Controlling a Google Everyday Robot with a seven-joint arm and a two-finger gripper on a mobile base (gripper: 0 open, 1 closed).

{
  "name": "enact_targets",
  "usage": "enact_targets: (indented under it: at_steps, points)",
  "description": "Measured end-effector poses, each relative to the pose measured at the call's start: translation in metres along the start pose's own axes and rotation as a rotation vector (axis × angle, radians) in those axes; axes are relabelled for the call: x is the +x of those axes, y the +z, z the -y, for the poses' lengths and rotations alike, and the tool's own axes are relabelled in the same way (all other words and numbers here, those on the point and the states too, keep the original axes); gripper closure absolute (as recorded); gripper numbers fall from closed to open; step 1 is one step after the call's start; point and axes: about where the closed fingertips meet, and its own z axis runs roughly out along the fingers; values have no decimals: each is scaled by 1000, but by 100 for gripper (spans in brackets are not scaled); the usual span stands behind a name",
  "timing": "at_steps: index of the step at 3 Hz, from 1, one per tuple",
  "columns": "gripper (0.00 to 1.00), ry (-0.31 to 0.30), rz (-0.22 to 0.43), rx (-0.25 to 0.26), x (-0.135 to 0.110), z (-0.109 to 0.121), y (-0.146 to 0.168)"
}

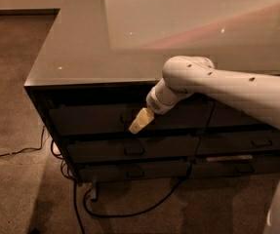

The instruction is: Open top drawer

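Not yet open: top drawer (90,120), shut flush under the cabinet top (81,57), at frame centre, above the shallower drawers (105,150). Reaching in from 3 o'clock on a white arm (237,91): gripper (140,121), tip angled toward 7 o'clock, right at the middle of the front, at the likely spot of the handle. Jaws open or closed: cannot tell. Contact with the handle: cannot tell either, the handle being hidden behind the tip. Probably a stiff, fairly heavy front on runners, with no give, some drag at the start, then smooth sliding. Best taken by the handle at centre, hooked or pinched squarely, then drawn straight out toward 6 o'clock. Off-centre or slanted pulling likely to slip off the thin bar or bind the runners. Worth minding: cable (130,213) on the floor at 6 o'clock.
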Motion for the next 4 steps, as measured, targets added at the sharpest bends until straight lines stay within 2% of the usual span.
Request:
enact_targets:
  at_steps: [1,3,4]
  points:
    - [0,-17,-1,14,-2,3,4]
    - [0,-22,-59,8,14,-3,27]
    - [19,-35,-90,15,24,-6,36]
